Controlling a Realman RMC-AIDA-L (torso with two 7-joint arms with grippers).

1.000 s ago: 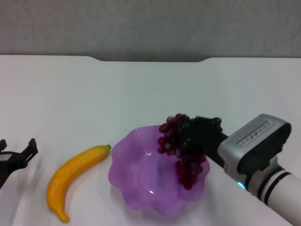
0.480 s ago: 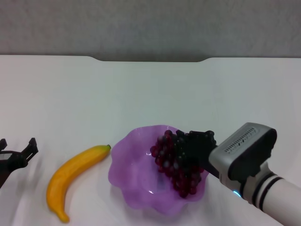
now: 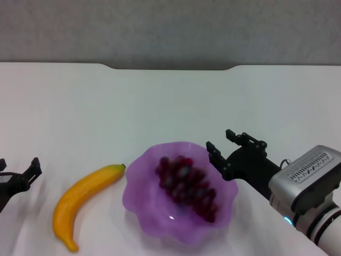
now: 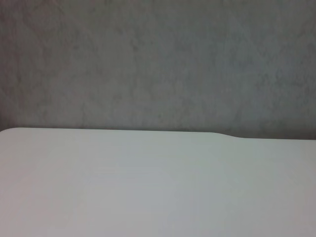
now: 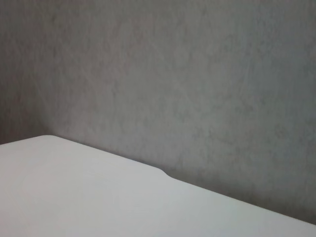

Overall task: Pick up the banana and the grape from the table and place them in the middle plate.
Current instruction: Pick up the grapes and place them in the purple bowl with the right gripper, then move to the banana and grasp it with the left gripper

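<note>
Head view is showing the right pincer (image 3: 230,149) partly open, having just released the grape (image 3: 186,184), now lying in the middle plate (image 3: 139,188); the banana (image 3: 85,199) is waiting on the tabletop (image 3: 160,106) near the left pincer (image 3: 20,173), which is wide open

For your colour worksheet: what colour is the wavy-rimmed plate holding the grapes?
Translucent purple; the middle plate shows best in the head view.
</note>
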